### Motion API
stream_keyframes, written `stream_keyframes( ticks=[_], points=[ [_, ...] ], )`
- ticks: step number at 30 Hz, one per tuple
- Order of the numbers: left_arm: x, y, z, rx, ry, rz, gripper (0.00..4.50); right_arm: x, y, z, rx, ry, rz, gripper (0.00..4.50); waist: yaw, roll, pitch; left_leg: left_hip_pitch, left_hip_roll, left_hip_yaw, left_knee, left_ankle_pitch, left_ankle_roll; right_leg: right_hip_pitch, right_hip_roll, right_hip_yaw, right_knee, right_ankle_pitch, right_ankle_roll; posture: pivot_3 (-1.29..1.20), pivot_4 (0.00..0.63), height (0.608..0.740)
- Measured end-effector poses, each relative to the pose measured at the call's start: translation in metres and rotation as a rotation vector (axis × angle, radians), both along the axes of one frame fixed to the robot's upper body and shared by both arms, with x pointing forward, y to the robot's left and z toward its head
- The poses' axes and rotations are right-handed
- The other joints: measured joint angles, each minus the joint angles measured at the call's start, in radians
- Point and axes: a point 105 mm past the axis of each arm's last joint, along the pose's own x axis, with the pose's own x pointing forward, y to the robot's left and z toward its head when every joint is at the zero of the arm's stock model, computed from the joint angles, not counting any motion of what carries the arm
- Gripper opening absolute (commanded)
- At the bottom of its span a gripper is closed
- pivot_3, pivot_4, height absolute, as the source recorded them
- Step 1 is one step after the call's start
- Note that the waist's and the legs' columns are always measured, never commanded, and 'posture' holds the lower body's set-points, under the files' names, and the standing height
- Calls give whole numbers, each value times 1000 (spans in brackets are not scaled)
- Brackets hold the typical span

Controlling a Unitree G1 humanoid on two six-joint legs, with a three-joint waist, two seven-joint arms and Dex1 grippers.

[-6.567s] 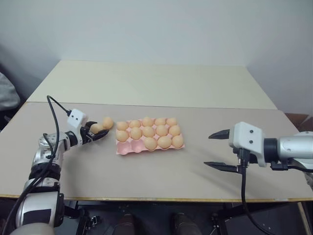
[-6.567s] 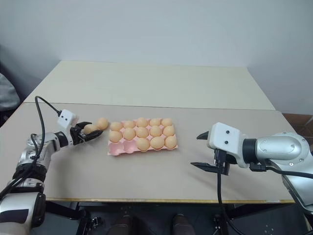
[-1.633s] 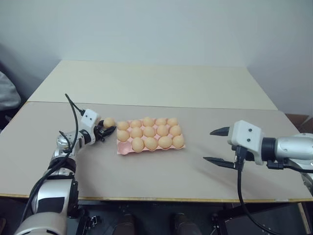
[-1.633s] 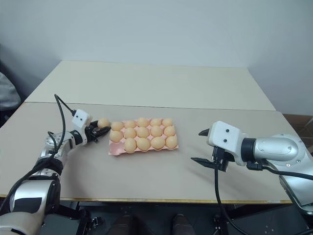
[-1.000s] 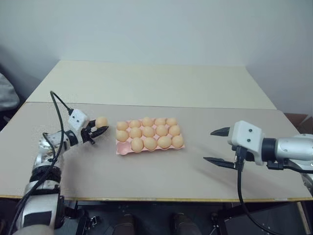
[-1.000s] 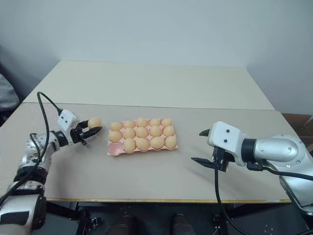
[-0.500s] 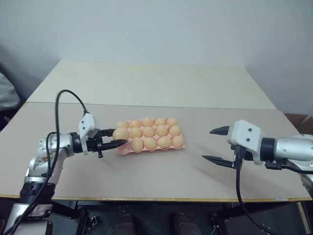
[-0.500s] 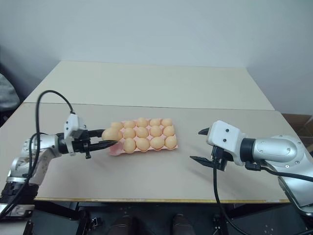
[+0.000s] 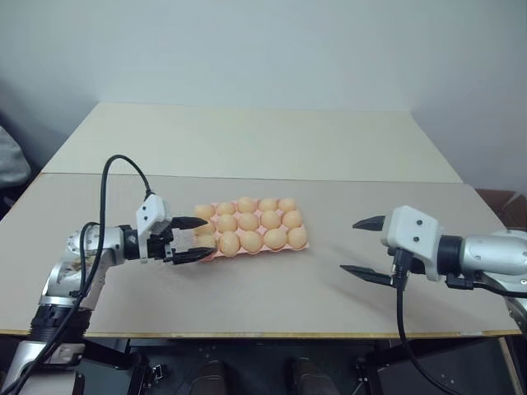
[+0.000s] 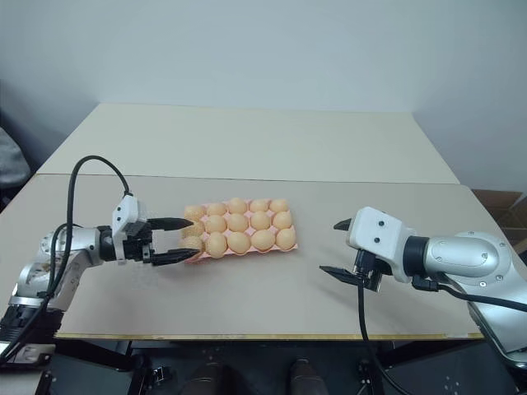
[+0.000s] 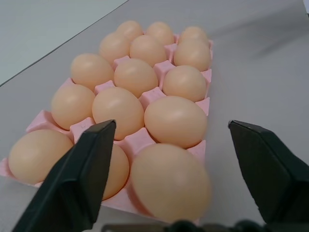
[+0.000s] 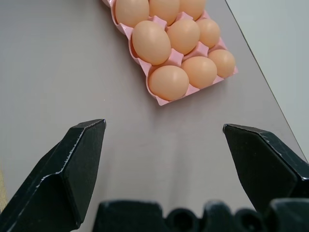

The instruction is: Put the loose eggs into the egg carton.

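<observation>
The right gripper [image 9: 362, 247] hangs above the near right part of the table [image 9: 272, 304], its two black fingers spread wide with nothing between them; it points left toward the tray and stands well apart from it.

The left gripper [image 9: 196, 239] sits level at the left end of the egg carton [image 9: 255, 248], its fingers wide apart and gripping nothing. Between its fingertips, in the left wrist view, lies one egg [image 11: 170, 180] in the near-left corner cup of the carton [image 11: 152, 92]; whether the fingers touch it cannot be told.

The egg carton lies flat on the grey table, slightly left of centre. All three rows of five cups hold eggs [image 9: 251, 222].

Beyond the carton, a second, paler table [image 9: 247, 140] adjoins the first and runs to the wall.
</observation>
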Motion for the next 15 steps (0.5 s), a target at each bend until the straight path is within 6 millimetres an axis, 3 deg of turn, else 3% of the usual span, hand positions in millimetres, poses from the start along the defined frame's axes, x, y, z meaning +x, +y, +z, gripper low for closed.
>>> stream_keyframes(
  ticks=[8, 15],
  points=[
    [-2, 3, 12, -9, -78, 26, 4451, 1, 0, 1, 1, -3, -1, 4500, -1, 0, 0, 0, 0, 0, 0, 0, 0, 0, 0, 0, 0, 0, 0, 0, 150, 740],
    [-26, 24, 40, -76, -143, 60, 4451, 0, -1, 5, -13, -2, 18, 4500, -10, 0, 0, 0, 0, 0, 0, 0, 0, -1, -1, 0, 0, -1, -1, 0, 150, 740]
  ],
)
